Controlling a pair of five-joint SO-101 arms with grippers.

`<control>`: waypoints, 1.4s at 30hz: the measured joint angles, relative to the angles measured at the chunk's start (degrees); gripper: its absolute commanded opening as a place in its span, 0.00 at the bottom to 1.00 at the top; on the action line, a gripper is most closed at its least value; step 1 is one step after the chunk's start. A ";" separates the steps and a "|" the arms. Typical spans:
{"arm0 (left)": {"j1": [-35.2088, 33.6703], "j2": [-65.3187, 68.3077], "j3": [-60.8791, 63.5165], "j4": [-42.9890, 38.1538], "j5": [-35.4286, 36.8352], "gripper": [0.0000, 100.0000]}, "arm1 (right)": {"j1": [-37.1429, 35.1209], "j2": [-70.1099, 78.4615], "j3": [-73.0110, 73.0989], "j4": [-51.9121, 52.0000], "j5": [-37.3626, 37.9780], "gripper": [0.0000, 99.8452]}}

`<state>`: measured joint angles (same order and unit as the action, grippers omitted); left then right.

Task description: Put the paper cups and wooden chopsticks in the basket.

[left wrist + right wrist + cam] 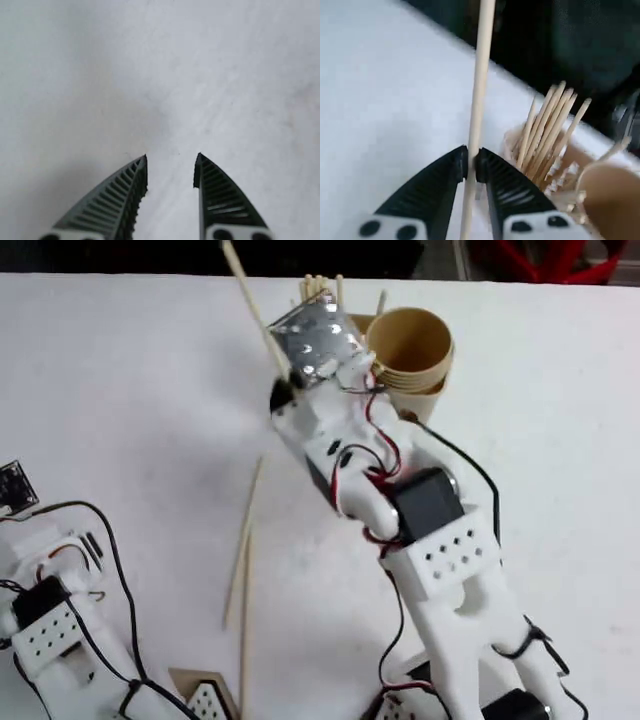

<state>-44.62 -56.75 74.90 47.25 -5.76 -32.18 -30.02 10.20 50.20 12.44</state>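
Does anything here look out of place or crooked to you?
Yes. Two chopsticks lie loose on the table, apart from the bundle standing near the stacked paper cups. A third chopstick sticks up at a slant, clamped in the right end effector.

Two loose chopsticks [244, 640], one held chopstick [256, 305], one cup stack [410, 352].

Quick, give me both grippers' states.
Left gripper: open, holding nothing.
Right gripper: closed on one wooden chopstick.
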 measured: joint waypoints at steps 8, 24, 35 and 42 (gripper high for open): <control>0.00 0.00 0.00 0.00 0.00 0.16 | 4.40 0.35 5.71 -25.58 0.00 0.02; 0.00 0.00 0.00 0.00 0.00 0.16 | 10.73 17.14 19.25 -60.31 0.00 0.02; 0.00 0.00 0.00 -3.96 0.00 0.16 | 10.64 16.97 19.69 -50.02 0.00 0.15; 0.00 0.00 0.00 -4.04 0.00 0.16 | 10.02 4.48 20.48 -32.00 0.00 0.02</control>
<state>-44.62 -56.75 74.90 43.21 -5.76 -22.15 -25.54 30.68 18.20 12.44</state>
